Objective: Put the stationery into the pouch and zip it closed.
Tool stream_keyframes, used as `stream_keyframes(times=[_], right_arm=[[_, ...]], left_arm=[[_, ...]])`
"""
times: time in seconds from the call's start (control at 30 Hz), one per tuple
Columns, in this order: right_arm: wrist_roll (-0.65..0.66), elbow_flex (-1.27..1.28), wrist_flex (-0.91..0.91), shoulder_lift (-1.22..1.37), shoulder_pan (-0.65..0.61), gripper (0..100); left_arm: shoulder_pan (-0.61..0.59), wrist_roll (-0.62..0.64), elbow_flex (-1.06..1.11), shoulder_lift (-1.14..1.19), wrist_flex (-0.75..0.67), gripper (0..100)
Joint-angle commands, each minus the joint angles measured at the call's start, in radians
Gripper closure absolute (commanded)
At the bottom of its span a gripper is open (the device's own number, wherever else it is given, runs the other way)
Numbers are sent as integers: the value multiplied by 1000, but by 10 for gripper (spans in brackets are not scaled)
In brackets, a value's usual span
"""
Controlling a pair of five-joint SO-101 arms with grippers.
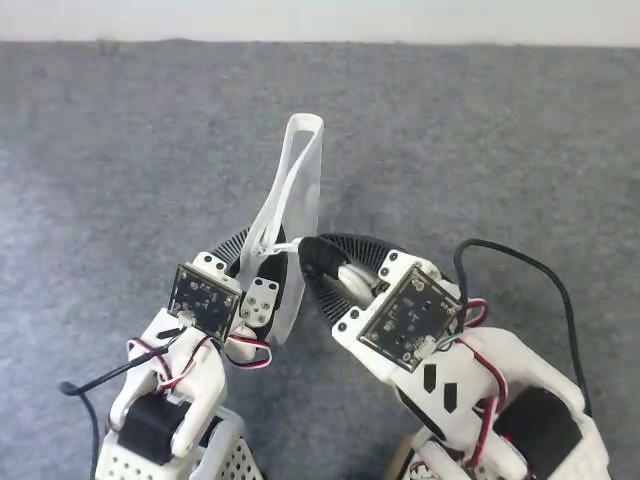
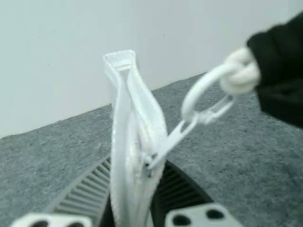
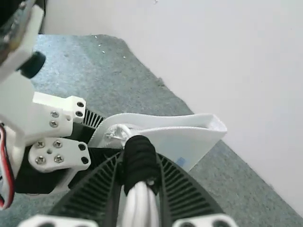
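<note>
Obstacles and free room. The pouch [image 1: 297, 190], held edge-up over the middle of the grey mat [image 1: 120, 150], is clamped at its near end by the left gripper [image 1: 258, 262]. The right gripper [image 1: 308, 250], just beside it, pinches the pull loop [image 2: 204, 90]. Both arms crowd the near side. Bare mat extends left, right and beyond the pouch to the wall [image 1: 320, 20], giving passage there.

The right end effector [image 3: 138, 163], its black ribbed fingers closed on a white cord loop [image 3: 139, 205], faces a white fabric pouch [image 3: 189, 137] gripped by the left end effector [image 3: 97, 132], with the grey felt bench [image 3: 94, 66] beyond.
</note>
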Motion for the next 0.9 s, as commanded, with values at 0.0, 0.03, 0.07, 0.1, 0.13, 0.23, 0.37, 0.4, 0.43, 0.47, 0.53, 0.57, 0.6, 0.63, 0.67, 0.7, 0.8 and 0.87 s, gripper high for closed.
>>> stream_keyframes(times=[0.0, 0.03, 0.07, 0.1, 0.13, 0.23, 0.37, 0.4, 0.43, 0.47, 0.53, 0.57, 0.6, 0.63, 0.67, 0.7, 0.8, 0.87], right_arm=[[-11, -18, -67, -4, 31, 993], [-9, -18, -68, -2, 31, 993], [-9, -18, -68, -2, 31, 993], [-9, -18, -71, -2, 31, 993], [-9, -18, -82, -5, 31, 993], [-8, 11, -145, -10, 61, 993], [-12, 78, -271, -1, 134, 993], [-12, 92, -291, -1, 142, 993], [-12, 97, -302, -1, 140, 993], [-14, 98, -302, -1, 139, 993], [-17, 94, -302, -4, 139, 993], [-17, 92, -308, -10, 139, 993], [-17, 87, -309, -10, 139, 993], [-17, 75, -309, -5, 139, 993], [-17, 64, -308, -1, 139, 993], [-14, 58, -309, 1, 139, 993], [-14, 38, -329, 21, 139, 993], [-11, 21, -338, 47, 139, 993]], left_arm=[[-2, -11, 5, -14, -9, 991], [-2, -9, 7, -14, -9, 992], [-2, -9, 7, -14, -8, 992], [-2, -9, 7, -14, -8, 992], [-2, -9, 7, -14, -8, 992], [-2, -9, 7, -14, -6, 992], [-2, -8, 8, -14, -6, 992], [-2, -8, 16, -14, -9, 992], [-2, -8, 19, -14, -11, 992], [-2, -8, 19, -14, -11, 992], [-2, -8, 21, -14, -11, 992], [-2, -8, 21, -14, -11, 992], [-2, -8, 21, -14, -11, 992], [-2, -8, 21, -14, -11, 992], [-2, -8, 22, -14, -11, 992], [-2, -9, 22, -14, -11, 992], [-2, -9, 22, -14, -11, 992], [-2, -11, 22, -14, -11, 992]])
